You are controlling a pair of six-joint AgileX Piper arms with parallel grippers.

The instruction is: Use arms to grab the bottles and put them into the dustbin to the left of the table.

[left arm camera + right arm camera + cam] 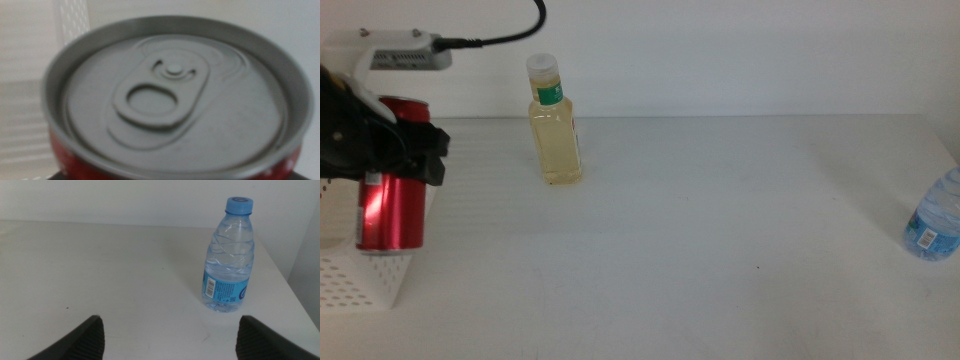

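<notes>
So at the far left the left end effector [405, 150] is pinching a red can [392, 200], upright, long axis vertical, hanging over the white perforated dustbin [365, 280] at the tabletop's [720, 250] left edge. The left wrist view only gives you the can's silver lid and pull tab [150, 97] filling the frame, plus a strip of red at the rim; the claws themselves aren't visible there.

Moving right, the squarish bottle [553, 125] of pale yellow liquid stands upright near the back of the tabletop, white cap up, green neck band. Can't read anything on it.

Far right, the small water bottle [935, 220] is cut off by the middle view's edge. The right wrist view shows it whole [229, 255]: upright, blue cap on top, blue label with a barcode, text too small to read. The right end effector [170, 340] is spread wide, short of the bottle, holding nothing.
</notes>
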